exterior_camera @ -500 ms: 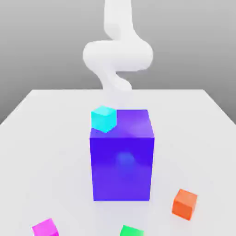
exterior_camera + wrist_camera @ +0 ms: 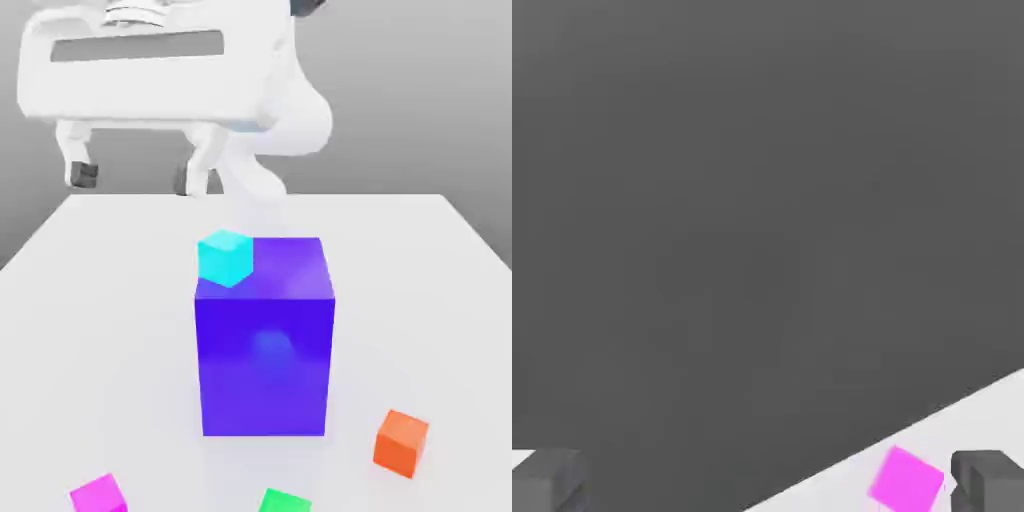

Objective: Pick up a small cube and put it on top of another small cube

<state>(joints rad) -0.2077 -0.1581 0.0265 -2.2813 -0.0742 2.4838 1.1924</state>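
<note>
The small magenta cube [image 2: 99,494] rests on the white table [image 2: 100,300] at the front of the exterior view's left; the hand view also catches it [image 2: 906,479]. The small green cube [image 2: 285,501] sits a short way to its right at the front edge. My gripper [image 2: 135,176] hangs high above the table's left half, its white hand broadside to the exterior camera. Its two dark-tipped fingers [image 2: 84,174] stand wide apart with nothing between them. It is far above both small cubes.
A big blue-purple block [image 2: 265,345] stands mid-table with a cyan cube [image 2: 225,257] on its top left corner. An orange cube [image 2: 401,443] lies at the front right. The table's edge runs close to the magenta cube in the hand view.
The hand with its open fingers has swung into the exterior view at upper left; half a second ago only the white arm behind showed. No cube has moved.
</note>
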